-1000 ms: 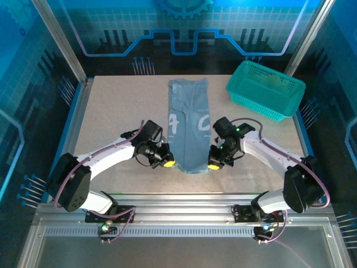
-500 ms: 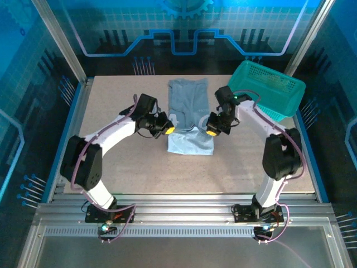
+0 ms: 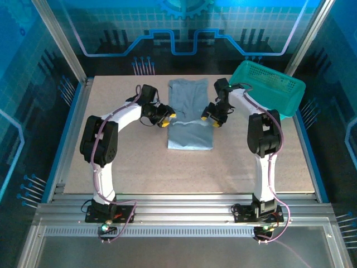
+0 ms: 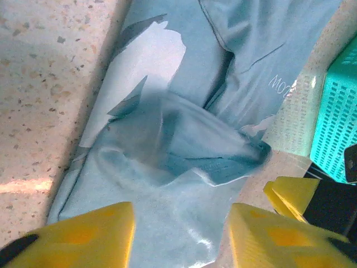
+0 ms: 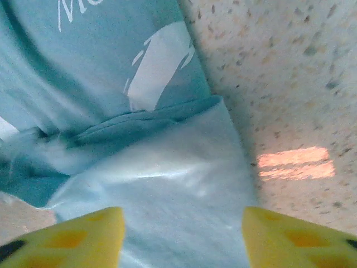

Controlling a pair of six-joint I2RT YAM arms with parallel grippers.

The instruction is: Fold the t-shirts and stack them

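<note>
The t-shirt (image 3: 189, 117) lies at the far middle of the surface (image 3: 128, 162), near the basket (image 3: 268, 89). It is narrowed to a strip with its near end doubled up over the middle, so folding looks well along, though the flap sits rumpled and stacking seems not yet begun. The left tool (image 3: 166, 119) and right tool (image 3: 211, 120) flank the fold line, each with fingers spread wide and gripping nothing. The flap covers much of the white lettering, and whether another shirt lies beneath cannot be told.
</note>
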